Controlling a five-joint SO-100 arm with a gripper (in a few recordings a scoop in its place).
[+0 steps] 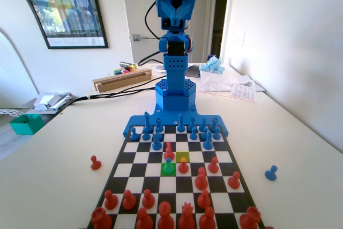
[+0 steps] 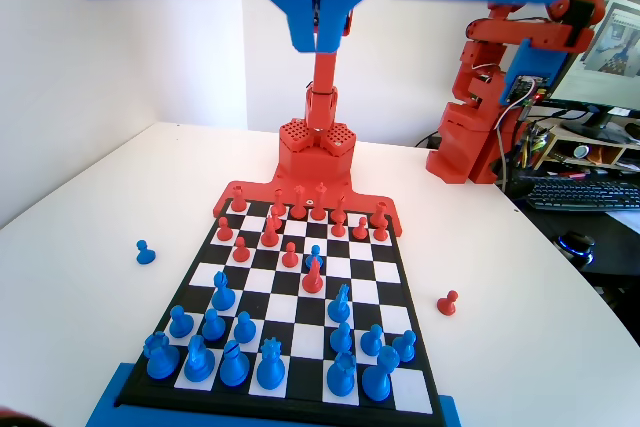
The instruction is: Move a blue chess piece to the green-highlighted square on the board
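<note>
The small blue plastic pawn with a round head and flared base [image 1: 169, 167] stands upright on the solid bright green square [image 1: 169, 170] of the flat black-and-white chequered chessboard [image 1: 225, 157]; in the wrist view the same pawn [image 2: 315, 255] appears near the board's middle, just beyond a taller red plastic piece [image 2: 313, 275]. In the fixed view that red piece [image 1: 169, 151] stands directly behind the pawn, and the paler yellow-green square [image 1: 183, 156] lies diagonally beyond the green one to its right, with a small red pawn [image 1: 183, 165] on the square to the right of the green one. Further red pieces fill the near end of the board in the fixed view, and taller blue pieces stand in rows at the far end before the blue arm's base. Off the board, a blue pawn [image 1: 271, 173] rests on the white table [image 1: 64, 175] at the right of the fixed view and a red pawn [image 1: 95, 162] at the left. The blue two-finger gripper [image 2: 319, 35] is raised well above the board, its jaws pressed together with nothing between them.
</note>
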